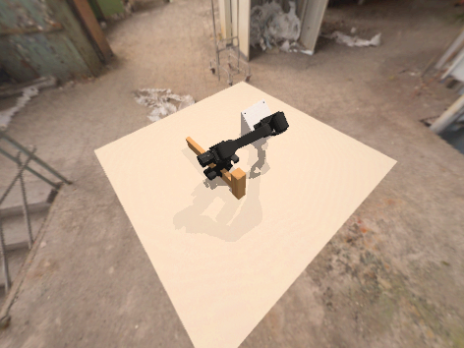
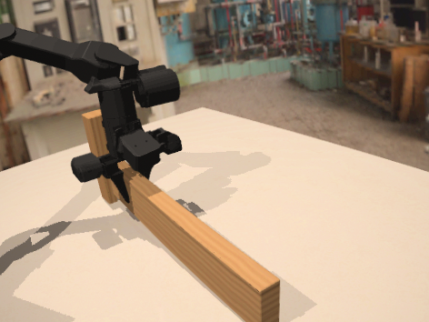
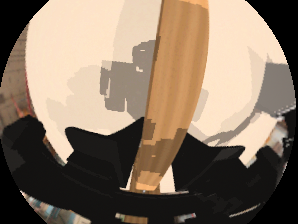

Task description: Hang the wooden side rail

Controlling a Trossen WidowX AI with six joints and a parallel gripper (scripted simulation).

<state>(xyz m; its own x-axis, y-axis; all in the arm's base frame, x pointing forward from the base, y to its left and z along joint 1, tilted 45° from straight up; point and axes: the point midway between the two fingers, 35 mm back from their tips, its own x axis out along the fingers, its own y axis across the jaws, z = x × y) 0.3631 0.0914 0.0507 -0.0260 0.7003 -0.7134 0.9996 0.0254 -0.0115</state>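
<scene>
The wooden side rail (image 1: 195, 145) (image 2: 204, 241) (image 3: 180, 60) stands on its narrow edge, with one end at the wooden headboard post (image 1: 239, 186) (image 2: 94, 134). The post stands upright. My gripper (image 1: 222, 168) (image 2: 137, 187) (image 3: 156, 121) is shut on the rail close to the post, one finger on each side. The rail's far end is low over the table; its lower corner is cut off in the exterior view, so contact there cannot be seen. The steel hooks, slot and pins are hidden by the gripper and the wood.
The pale table top (image 1: 192, 275) (image 2: 364, 218) bears the shadows of the arm and rail. A white-topped block (image 1: 255, 114) stands behind the rail, beside the arm's base. The post is very close to the gripper's side.
</scene>
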